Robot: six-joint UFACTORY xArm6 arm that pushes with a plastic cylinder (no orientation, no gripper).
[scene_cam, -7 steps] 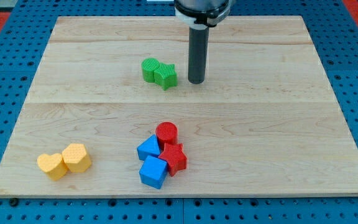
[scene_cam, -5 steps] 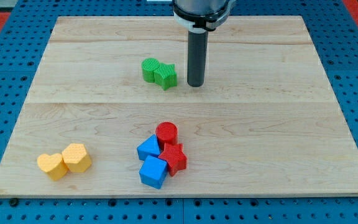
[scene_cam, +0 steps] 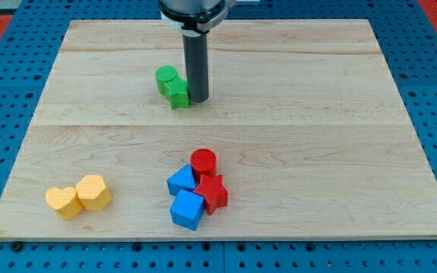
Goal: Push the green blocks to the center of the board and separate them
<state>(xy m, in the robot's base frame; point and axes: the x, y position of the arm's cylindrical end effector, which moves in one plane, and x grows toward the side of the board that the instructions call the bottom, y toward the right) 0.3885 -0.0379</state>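
Two green blocks touch each other left of the board's middle, toward the view's top: a rounded one and a star-like one just below and right of it. My tip stands against the right side of the star-like green block. The rod rises dark and upright from there.
A red cylinder, a red star-like block and two blue blocks cluster below the middle. A yellow heart and a yellow hexagon-like block sit at the lower left. The wooden board lies on a blue pegboard.
My tip has moved left and pushed the two green blocks a short way to the left. The other blocks have not moved.
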